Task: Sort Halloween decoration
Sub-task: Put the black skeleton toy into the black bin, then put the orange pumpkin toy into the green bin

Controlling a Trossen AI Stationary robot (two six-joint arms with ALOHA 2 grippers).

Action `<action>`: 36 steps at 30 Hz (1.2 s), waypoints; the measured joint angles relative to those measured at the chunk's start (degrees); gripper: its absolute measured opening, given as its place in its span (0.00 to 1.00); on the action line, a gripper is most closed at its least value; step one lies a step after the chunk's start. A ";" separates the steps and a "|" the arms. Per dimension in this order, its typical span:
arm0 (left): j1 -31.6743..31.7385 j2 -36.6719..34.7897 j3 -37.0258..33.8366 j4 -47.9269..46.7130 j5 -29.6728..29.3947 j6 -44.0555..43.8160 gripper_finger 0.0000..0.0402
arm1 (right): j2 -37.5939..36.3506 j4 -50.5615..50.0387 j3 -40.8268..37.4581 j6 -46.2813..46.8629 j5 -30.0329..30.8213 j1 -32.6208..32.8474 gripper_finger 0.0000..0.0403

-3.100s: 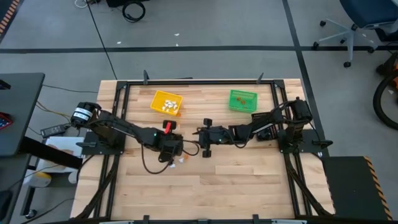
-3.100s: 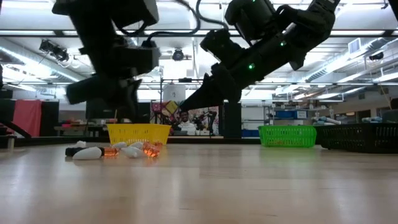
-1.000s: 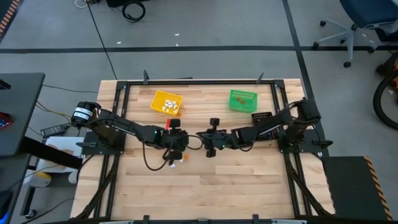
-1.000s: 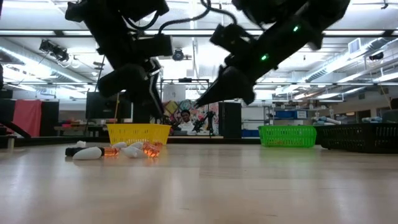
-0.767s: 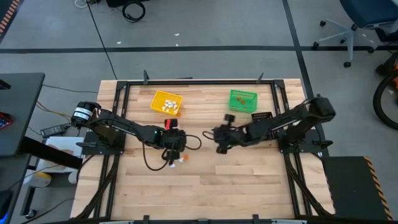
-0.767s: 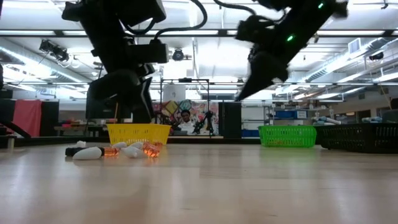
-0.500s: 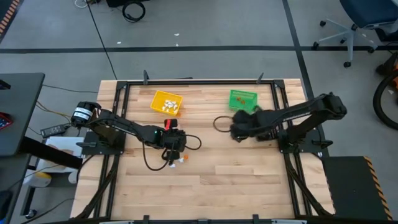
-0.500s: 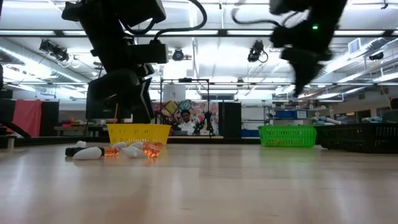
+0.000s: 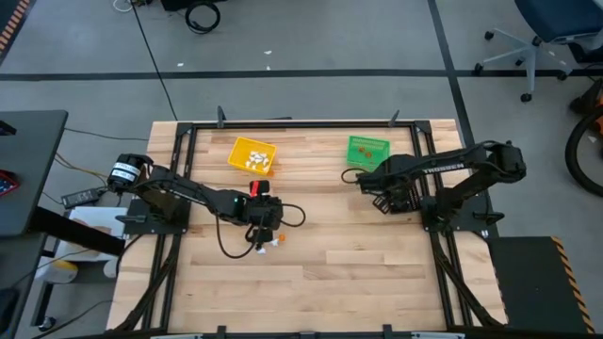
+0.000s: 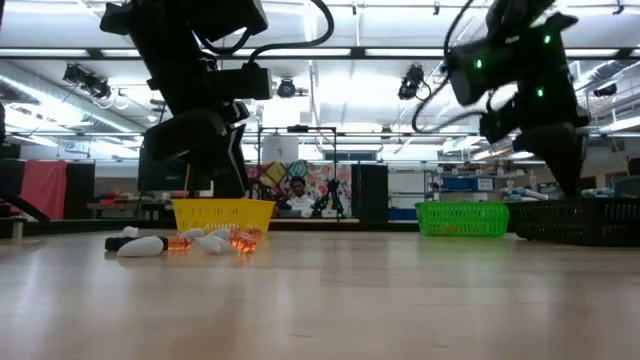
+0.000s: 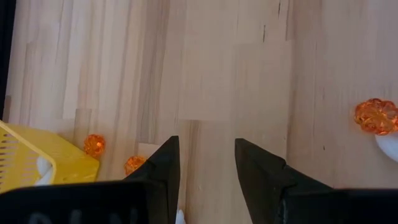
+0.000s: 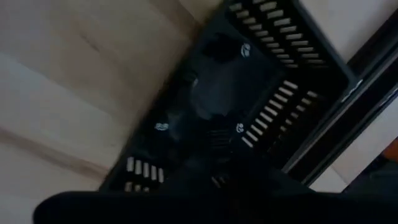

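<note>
The Halloween decoration shows as a small pile of white, orange and black trinkets (image 10: pixel 190 242) lying on the table in front of the yellow bin (image 9: pixel 252 155). My left gripper (image 11: pixel 206 163) hangs open just above the wood beside them, with nothing between its fingers; orange trinkets (image 11: pixel 376 116) lie off to its sides. My right gripper (image 9: pixel 384 194) hangs over the black bin (image 12: pixel 236 93) at the table's right and points down into it; it is slightly open. My right gripper is slightly open above the black bin. Its own dark fingers hide whether a trinket sits between them, so I cannot tell if it touches anything.
The green bin (image 9: pixel 367 151) with orange pieces stands just to the left of the black bin (image 10: pixel 580 220). White pieces lie in the yellow bin (image 10: pixel 223 213). A black frame rail (image 9: pixel 301 123) runs around the table. Bare wood lies toward the near edge.
My right gripper has swung from the table's middle, beside my left gripper, toward the right edge. It has tipped to point down, and now hangs over the black bin.
</note>
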 joint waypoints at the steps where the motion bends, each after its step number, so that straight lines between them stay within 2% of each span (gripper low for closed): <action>1: 0.01 0.00 0.00 0.00 0.02 0.01 0.32 | 0.00 0.99 -1.01 -0.98 -0.51 -1.14 0.13; 4: 0.01 0.00 0.00 -0.03 0.02 0.01 0.32 | 0.02 4.56 -3.04 -5.29 -1.89 -4.07 0.16; 8: 0.01 0.00 0.00 -0.13 0.02 0.57 0.32 | 0.02 7.52 -3.72 -10.75 -3.06 -6.63 0.25; 12: -0.01 0.00 0.00 -0.27 0.02 2.96 0.32 | 0.02 6.47 -2.82 -13.43 -4.26 -8.76 0.35; 16: -0.76 0.00 -0.02 -1.30 -0.11 6.02 0.32 | -0.03 0.12 0.84 -13.27 -4.81 -10.11 0.41; 22: -2.78 -2.19 -5.72 7.30 -0.13 12.17 0.32 | -3.04 -2.19 6.19 -12.69 -3.39 -8.22 0.42; 29: -3.65 -7.30 -11.03 8.44 -0.20 7.68 0.32 | -4.09 -6.58 6.52 -12.87 -5.51 -8.00 0.42; 33: -5.96 -11.91 -11.88 7.61 -0.19 6.02 0.32 | -4.70 1.58 6.56 -11.49 -7.37 -5.55 0.42; 36: -8.14 -15.06 -12.11 6.38 0.14 5.11 0.32 | -4.58 10.19 7.16 -12.38 -6.62 -2.08 0.42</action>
